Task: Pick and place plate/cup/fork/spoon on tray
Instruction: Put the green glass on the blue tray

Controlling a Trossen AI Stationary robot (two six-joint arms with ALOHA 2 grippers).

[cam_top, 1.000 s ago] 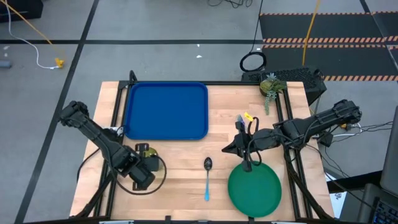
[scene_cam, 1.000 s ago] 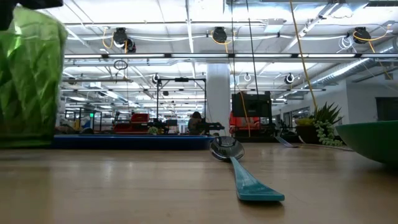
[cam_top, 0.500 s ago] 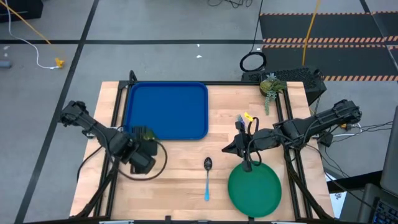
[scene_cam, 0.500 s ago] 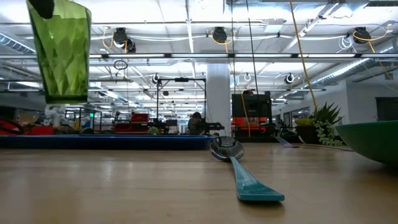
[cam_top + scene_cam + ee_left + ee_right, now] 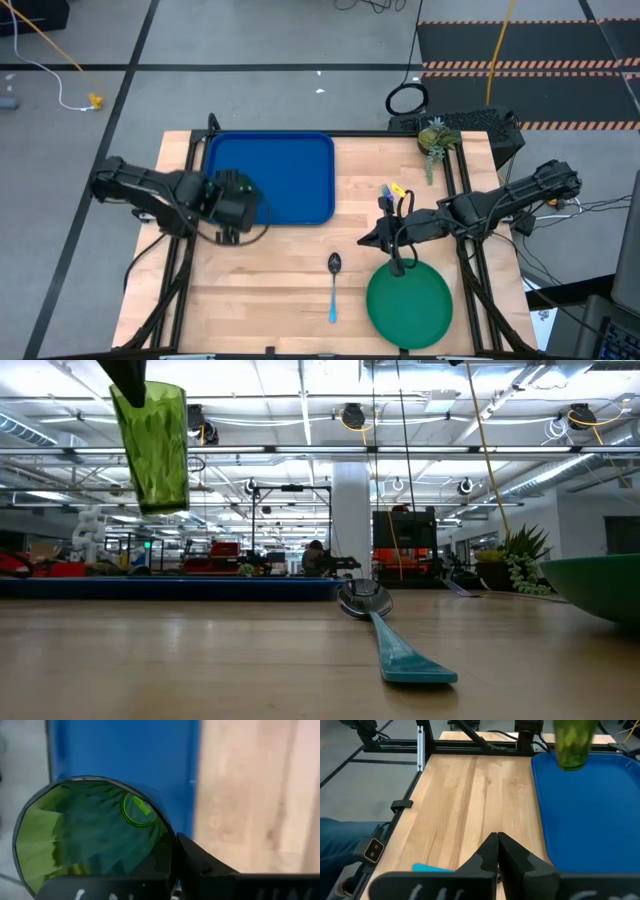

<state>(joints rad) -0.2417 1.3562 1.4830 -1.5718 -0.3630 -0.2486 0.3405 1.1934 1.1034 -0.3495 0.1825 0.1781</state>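
My left gripper is shut on the olive-green cup and holds it in the air over the near left corner of the blue tray. The cup also shows in the low view and the right wrist view. My right gripper is shut and empty, just off the far edge of the green plate. The spoon lies flat on the wood left of the plate, with its bowl toward the far side. I cannot make out the fork for certain. My left gripper holds the cup by its rim and comes at it from above. One finger lies outside the wall; I cannot plainly see the other. The cup hangs below the fingers, mouth up and slightly tilted, clear of the tray and the table.
A small potted plant stands at the far right corner. A small light blue and yellow thing lies beyond my right gripper. Bare wood lies between the tray's near edge and the spoon. The tray's floor holds nothing.
My left gripper has carried the cup from the near left part of the table toward the far edge. It is now over the tray's near left corner. The cup has stayed clear of the table and roughly upright. My right arm has kept still.
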